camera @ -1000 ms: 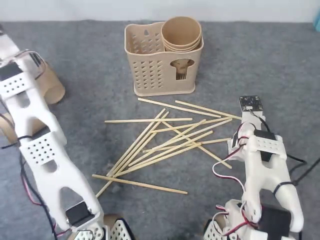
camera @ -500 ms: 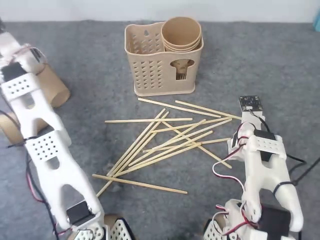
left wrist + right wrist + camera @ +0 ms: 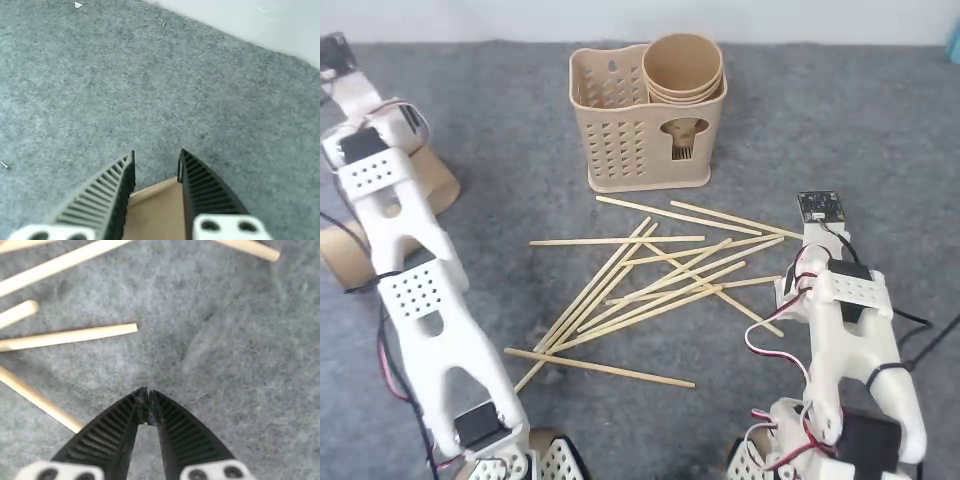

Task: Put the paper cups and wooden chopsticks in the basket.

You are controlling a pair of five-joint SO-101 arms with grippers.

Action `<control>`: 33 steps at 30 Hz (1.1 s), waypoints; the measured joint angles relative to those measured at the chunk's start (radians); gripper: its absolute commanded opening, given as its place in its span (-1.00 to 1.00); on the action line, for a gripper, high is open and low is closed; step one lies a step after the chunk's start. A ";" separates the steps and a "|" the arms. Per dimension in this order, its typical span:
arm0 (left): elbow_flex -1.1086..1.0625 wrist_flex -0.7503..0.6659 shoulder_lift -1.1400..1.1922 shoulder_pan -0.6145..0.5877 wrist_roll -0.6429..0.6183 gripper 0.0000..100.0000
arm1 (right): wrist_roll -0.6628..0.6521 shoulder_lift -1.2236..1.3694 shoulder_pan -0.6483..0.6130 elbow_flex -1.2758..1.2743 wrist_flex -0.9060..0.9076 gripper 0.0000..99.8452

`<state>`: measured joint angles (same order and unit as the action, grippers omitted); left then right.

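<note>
Left gripper (image 3: 156, 155) shifted toward three o'clock, pinching paper cup (image 3: 155, 210).
Right gripper (image 3: 148, 395) closed; chopsticks (image 3: 660, 270) at nine, bare carpet (image 3: 890, 150) at two.

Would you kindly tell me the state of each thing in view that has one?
Left gripper: part open on a cup.
Right gripper: shut, empty, over the carpet.
Basket: upright.
Stacked cups: upright in the basket, right compartment.
Chopsticks: loose on the carpet, criss-crossed.
Second cup: on the carpet at the left edge.
</note>
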<state>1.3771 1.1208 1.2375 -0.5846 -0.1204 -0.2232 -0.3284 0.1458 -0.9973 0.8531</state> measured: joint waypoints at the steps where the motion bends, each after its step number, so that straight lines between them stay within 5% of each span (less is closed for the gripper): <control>1: 0.000 0.020 0.000 -0.002 0.000 -0.73 | 0.000 0.000 0.000 0.000 0.000 -0.98; 14: 0.192 0.569 -0.003 0.040 0.132 -0.73 | 0.000 0.000 0.000 0.000 0.000 -0.98; 25: 0.121 0.592 -0.035 0.049 0.180 -0.73 | 0.000 0.000 0.000 0.000 0.000 -0.98; 33: -0.282 0.597 -0.324 0.061 0.281 -0.73 | 0.000 0.000 0.000 0.000 0.000 -0.98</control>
<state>1.0948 1.7177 0.9137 -0.5232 0.1603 -0.2232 -0.3284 0.1458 -0.9973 0.8531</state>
